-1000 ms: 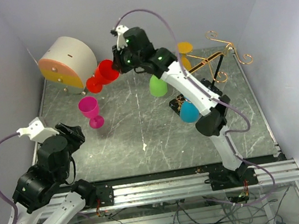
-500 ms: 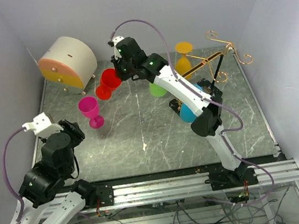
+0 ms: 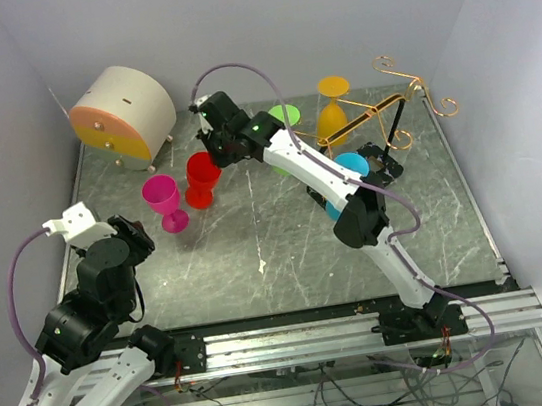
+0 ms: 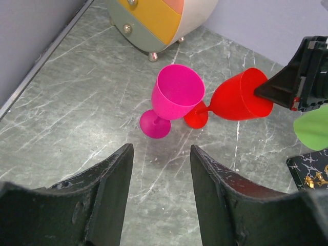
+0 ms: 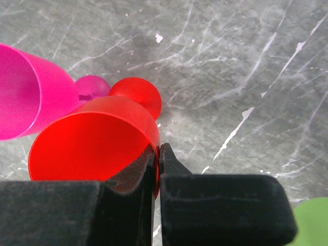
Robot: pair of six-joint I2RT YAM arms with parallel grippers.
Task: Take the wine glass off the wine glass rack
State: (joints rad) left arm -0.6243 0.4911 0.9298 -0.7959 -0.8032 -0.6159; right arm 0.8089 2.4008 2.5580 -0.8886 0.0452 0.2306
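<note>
My right gripper (image 5: 157,154) is shut on the rim of a red wine glass (image 5: 92,148), one finger inside the bowl and one outside. The glass (image 3: 199,178) is tilted, and its foot rests on the table beside a pink wine glass (image 3: 164,202). The gold wire wine glass rack (image 3: 389,106) stands at the back right on a black base (image 4: 310,171). Orange (image 3: 334,113), green (image 3: 284,115) and blue (image 3: 352,166) glasses are at the rack. My left gripper (image 4: 160,149) hangs open above bare table, short of the pink glass (image 4: 177,95), with nothing between its fingers.
A round white cabinet with orange and yellow drawers (image 3: 122,113) stands at the back left, close behind the two glasses. Grey walls close in the table on the left, back and right. The table's metal frame edge (image 3: 359,327) runs along the front.
My right arm has carried the red glass from high near the cabinet down to the table beside the pink glass. The left arm has shifted slightly.
</note>
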